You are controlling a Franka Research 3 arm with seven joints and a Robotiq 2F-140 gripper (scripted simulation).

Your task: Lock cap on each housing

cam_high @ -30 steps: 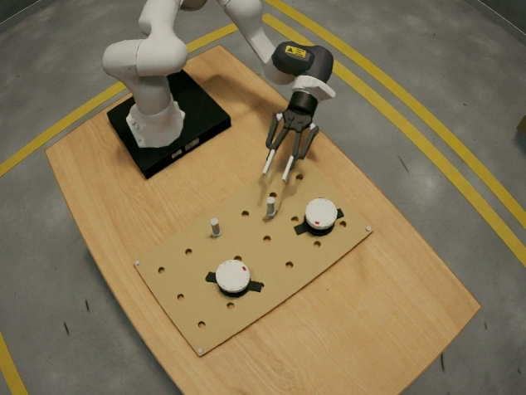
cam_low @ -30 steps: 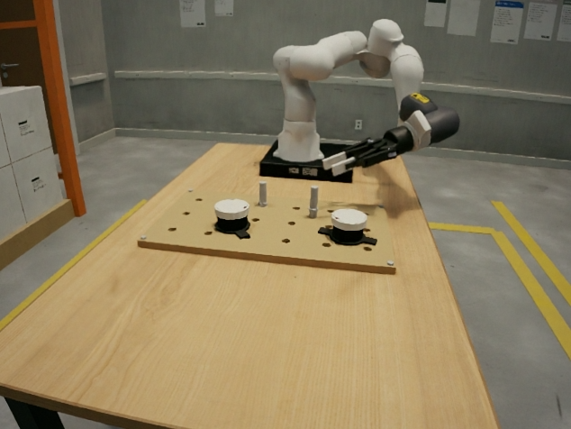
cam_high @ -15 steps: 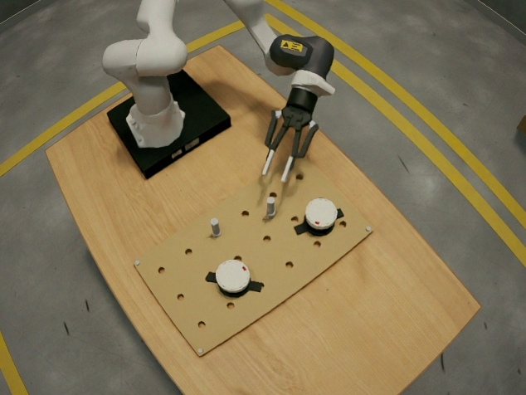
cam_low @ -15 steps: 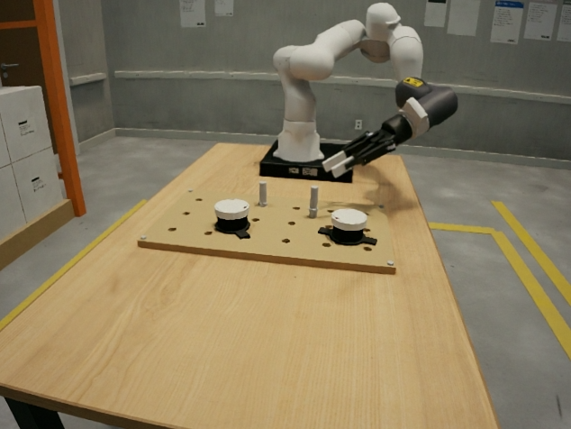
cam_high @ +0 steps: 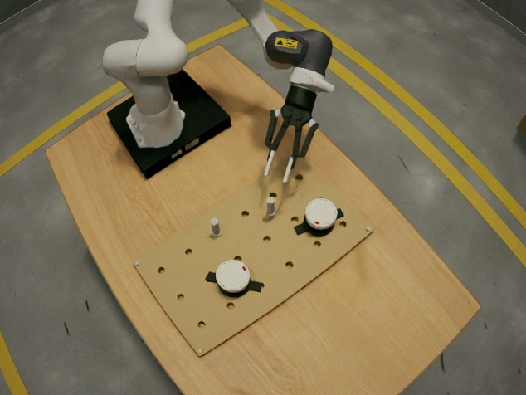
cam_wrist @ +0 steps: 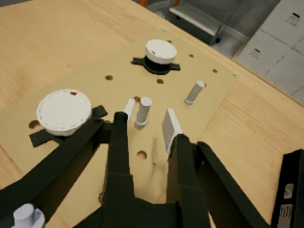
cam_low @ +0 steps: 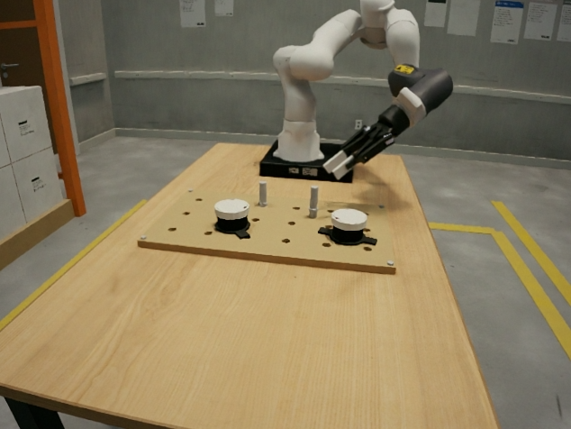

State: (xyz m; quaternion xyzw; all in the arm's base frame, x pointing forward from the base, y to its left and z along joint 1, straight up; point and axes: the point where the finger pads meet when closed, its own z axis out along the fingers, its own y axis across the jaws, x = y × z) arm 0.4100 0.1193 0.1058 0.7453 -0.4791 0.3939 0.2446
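Grey walls and a concrete floor marked with yellow lines point(cam_high: 425, 146) point(cam_low: 530, 272) are noted around a wooden table point(cam_high: 382, 293) point(cam_low: 276, 332) point(cam_wrist: 48, 38). As viewed from the exterior position, white boxes point(cam_low: 27, 126) point(cam_wrist: 279, 49) are stacked at the far left, beside an orange post point(cam_low: 62, 115).

A tan board point(cam_high: 271, 276) point(cam_low: 258, 240) point(cam_wrist: 108, 90) with round holes is laid flat on the table. On its left part, the left housing point(cam_high: 233, 293) point(cam_low: 231, 223) point(cam_wrist: 158, 67) is found upright, with its black tabs spread at the base. It is topped by a white cap point(cam_high: 232, 275) point(cam_low: 231, 208) point(cam_wrist: 162, 50), on which a red mark is seen near the edge. Next, a grey pin point(cam_high: 215, 227) point(cam_low: 262, 193) point(cam_wrist: 194, 92) is found standing. Behind the board, the white arm point(cam_high: 159, 59) point(cam_low: 299, 99) is mounted on a black base point(cam_high: 212, 108) point(cam_low: 276, 169) point(cam_wrist: 291, 191). A second pin point(cam_high: 270, 207) point(cam_low: 313, 200) point(cam_wrist: 142, 114) is also seen upright.

Above the table, near the back edge of the board, the hand point(cam_high: 276, 177) point(cam_low: 331, 171) point(cam_wrist: 148, 113) is tilted downward. Its fingers are parted partway, and nothing is gripped; both caps are untouched.

At the right, the other housing point(cam_high: 319, 231) point(cam_low: 348, 235) point(cam_wrist: 42, 138) is likewise found upright on the board. Its red-marked white lid point(cam_high: 321, 213) point(cam_low: 348, 219) point(cam_wrist: 63, 112) is seated on top. Whether either cap is locked cannot be determined.
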